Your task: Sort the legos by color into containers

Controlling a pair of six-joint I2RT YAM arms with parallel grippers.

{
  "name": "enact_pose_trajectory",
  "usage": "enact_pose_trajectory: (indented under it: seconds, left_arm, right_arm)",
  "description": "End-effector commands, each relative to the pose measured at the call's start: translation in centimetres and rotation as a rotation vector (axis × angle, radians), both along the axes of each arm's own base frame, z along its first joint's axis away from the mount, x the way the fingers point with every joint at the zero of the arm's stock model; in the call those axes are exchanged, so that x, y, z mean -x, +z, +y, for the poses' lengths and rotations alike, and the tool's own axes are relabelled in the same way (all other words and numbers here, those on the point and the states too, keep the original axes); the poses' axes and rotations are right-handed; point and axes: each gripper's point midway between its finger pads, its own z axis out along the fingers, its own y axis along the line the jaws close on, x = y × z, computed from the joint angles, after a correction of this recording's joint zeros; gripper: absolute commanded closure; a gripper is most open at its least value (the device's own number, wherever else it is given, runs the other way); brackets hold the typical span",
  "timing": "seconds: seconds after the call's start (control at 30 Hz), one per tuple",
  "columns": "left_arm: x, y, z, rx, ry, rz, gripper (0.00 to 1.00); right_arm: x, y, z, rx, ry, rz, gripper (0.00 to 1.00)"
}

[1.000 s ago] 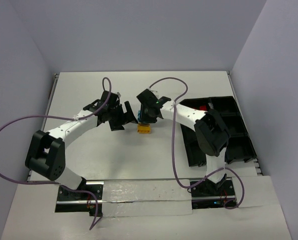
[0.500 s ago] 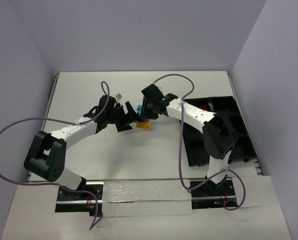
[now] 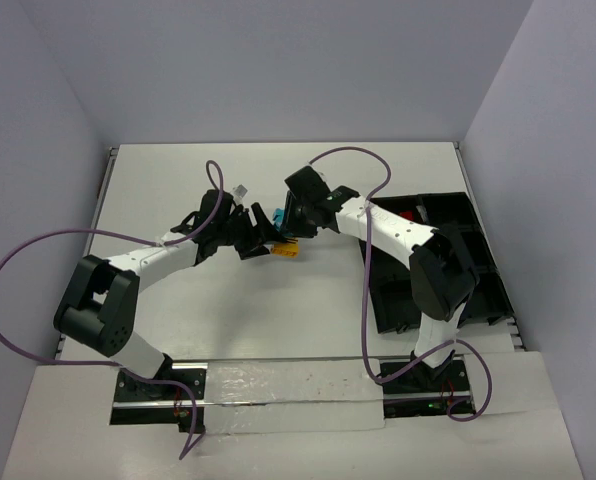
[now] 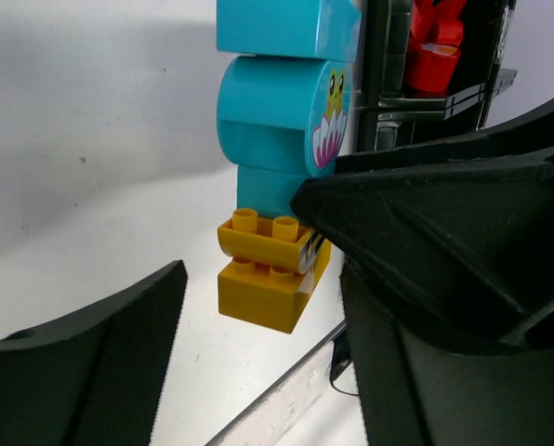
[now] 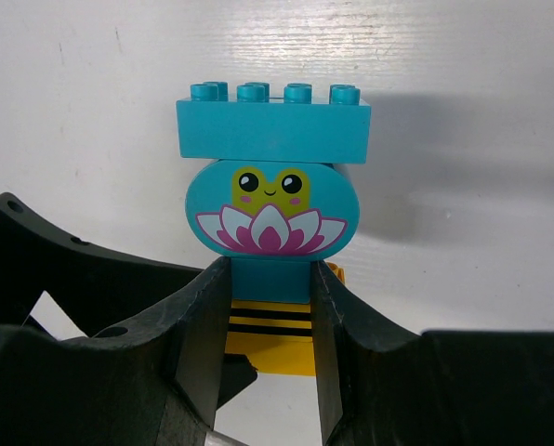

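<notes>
Top view:
- Both arms meet mid-desk [image 3: 178,180].
- Cyan stack [image 3: 266,218] joined to yellow brick [image 3: 286,251]; long axis runs far-left to near-right.
- Left pincer [image 3: 254,238] and right pincer [image 3: 282,224] crowd pair from opposite sides.
- Tray [image 3: 481,285] well apart at right, red brick [image 3: 406,213] in far bin.

Left wrist:
- Left pincer [image 4: 263,279] wide open, holding nothing.
- Yellow brick [image 4: 268,269] straight ahead between fingers; clear gap on one side, other side unclear.

Right wrist:
- Right pincer [image 5: 270,302] clamped on narrow cyan stem.
- Frog-print piece beyond fingertips, yellow brick wrist-side.

Judgement:
- Left arm is the one placed for yellow.
- Separation likely needs pull along stack axis.
</notes>
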Motion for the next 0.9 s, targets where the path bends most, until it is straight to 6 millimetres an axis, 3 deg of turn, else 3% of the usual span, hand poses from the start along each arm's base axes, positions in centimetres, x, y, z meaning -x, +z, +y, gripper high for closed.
enact_pose_trajectory:
  seconds: [0.0, 0.4, 0.57, 0.77, 0.87]
  left_arm:
    - [-2.2, 2.5, -1.0, 0.054, 0.0, -0.101, 0.29]
    - [-2.2, 2.2, -1.0, 0.059, 0.008, -0.105, 0.45]
    - [-2.2, 2.1, -1.0, 0.063, 0.007, -0.107, 0.62]
    - [-1.7, 2.2, -1.0, 0.066, -0.01, -0.102, 0.97]
    - [-1.2, 2.1, -0.9, 0.07, -0.017, -0.101, 1.0]
  right_arm:
    - [0.1, 3.2, 0.6, -0.079, -0.002, -0.049, 0.76]
    - [1.1, 2.7, 0.8, -0.112, 0.011, -0.015, 0.76]
    - [1.5, 2.5, 0.7, -0.12, 0.013, -0.008, 0.76]
    - [1.7, 2.2, 0.9, -0.133, 0.017, 0.006, 0.76]
    - [1.6, 1.8, 1.2, -0.137, 0.017, 0.018, 0.76]
